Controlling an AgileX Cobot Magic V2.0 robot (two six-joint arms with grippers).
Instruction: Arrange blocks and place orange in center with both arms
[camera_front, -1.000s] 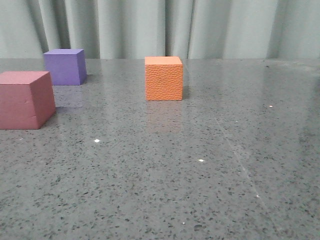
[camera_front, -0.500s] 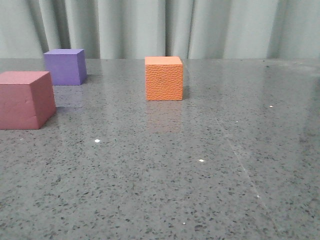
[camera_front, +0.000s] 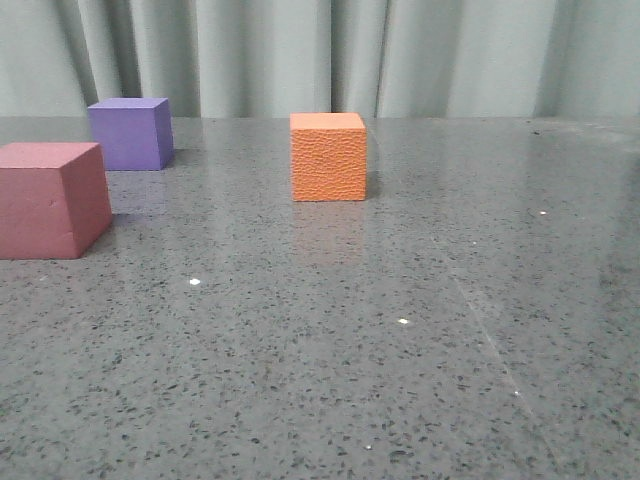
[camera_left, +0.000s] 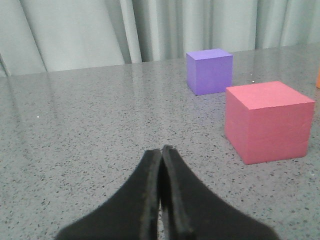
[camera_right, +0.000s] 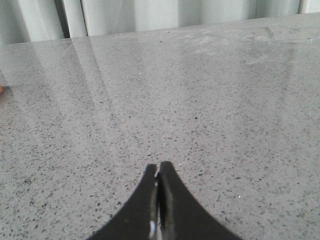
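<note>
Black and angular, the left hand has its two fingers pressed together, empty, low over the grey speckled stone counter. Just ahead of it sits a pinkish-red matte foam cube; a purple matte foam cube stands behind that cube, apart from it. The orange foam cube with a pebbled, leather-like skin rests well apart from the pinkish-red cube, toward the robot's right. The right hand is likewise pinched together over bare counter.
</note>
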